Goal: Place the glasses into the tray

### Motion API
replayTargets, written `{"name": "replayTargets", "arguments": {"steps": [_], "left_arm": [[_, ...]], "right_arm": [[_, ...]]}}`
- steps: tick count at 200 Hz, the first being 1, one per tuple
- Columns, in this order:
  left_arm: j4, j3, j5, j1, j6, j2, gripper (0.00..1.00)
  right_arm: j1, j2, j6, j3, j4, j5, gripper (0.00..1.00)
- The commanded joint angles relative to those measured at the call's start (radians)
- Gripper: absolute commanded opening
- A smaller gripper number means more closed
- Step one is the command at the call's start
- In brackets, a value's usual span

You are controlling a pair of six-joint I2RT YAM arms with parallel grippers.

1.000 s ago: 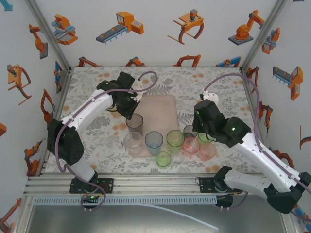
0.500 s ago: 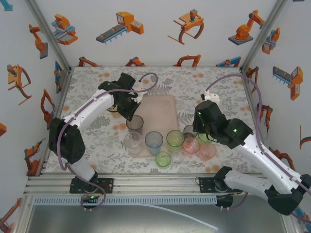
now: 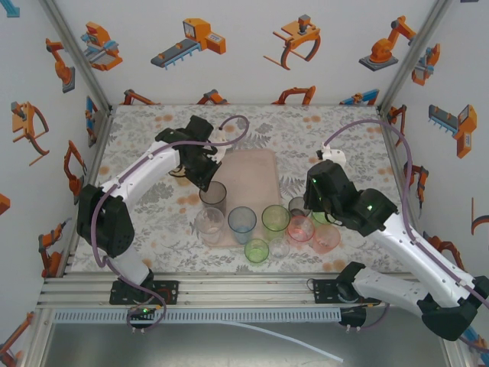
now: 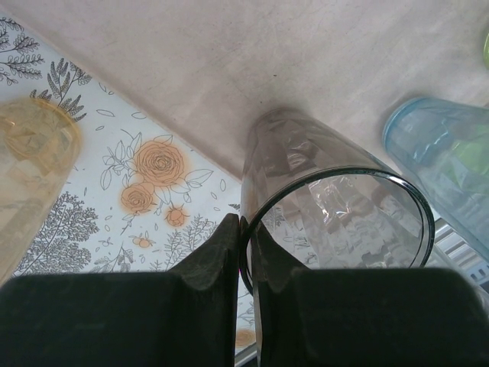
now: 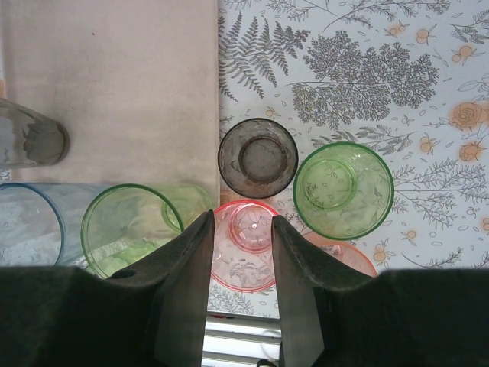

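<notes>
Change: left arm [image 3: 145, 174] has come down slightly over the past second, the grey glass [image 3: 212, 196] going with it; right arm [image 3: 397, 229] has drifted a touch to the right.
Left jaws: pressed together on the grey glass [image 4: 328, 199], pinching its wall at the rim, one finger inside and one outside.
Grey glass: upright at the tray's near left edge, its base over the tray [image 4: 267, 61] just inside the rim; whether it rests there or hangs just above cannot be told.
Right jaws: spread, pinching nothing, hanging above the pink glass [image 5: 248, 245], which shows in the gap between them.
Tray: pale pink-beige, in the middle of the counter [image 3: 153, 130], its far half bare.
On the tray: blue glass [image 3: 242, 222] near the front edge, just beside the grey glass; tall green glass [image 3: 275, 219] at the near right corner.
Right of the tray: brown glass [image 5: 258, 157] and wide green glass [image 5: 344, 191] close side by side on the counter, the pink glass just in front of them, a peach glass [image 3: 326, 238] beside it.
Front edge: low green glass [image 3: 257, 250] and clear glass [image 3: 280, 247], side by side.
Left of the tray: pale orange glass [image 4: 30, 153], upright on the counter.
</notes>
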Motion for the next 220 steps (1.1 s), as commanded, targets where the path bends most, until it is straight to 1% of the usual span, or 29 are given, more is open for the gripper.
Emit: {"name": "replayTargets", "arguments": {"steps": [1,17,62,93,178,200,220], "left_arm": [[-0.003,-0.016,0.028,-0.006,0.001,0.012,0.16],[-0.004,-0.024,0.021,-0.006,0.007,0.002,0.17],[0.001,-0.040,-0.001,-0.006,0.016,-0.034,0.30],[-0.006,-0.042,-0.014,-0.006,0.024,-0.056,0.35],[-0.032,-0.006,-0.072,-0.006,0.052,-0.131,0.43],[-0.037,0.002,-0.092,-0.006,0.058,-0.158,0.43],[-0.041,0.005,-0.115,-0.002,0.065,-0.196,0.45]], "right_arm": [[-0.005,-0.014,0.026,-0.008,0.003,0.007,0.37],[-0.005,-0.017,0.026,-0.008,0.003,0.006,0.37],[-0.005,-0.017,0.026,-0.006,0.003,0.005,0.37],[-0.005,-0.017,0.028,-0.003,0.003,0.002,0.37],[-0.005,-0.004,0.020,0.034,-0.009,-0.003,0.39],[-0.005,0.013,0.014,0.053,-0.012,-0.001,0.44],[-0.005,0.027,0.006,0.073,-0.014,-0.005,0.45]]}}
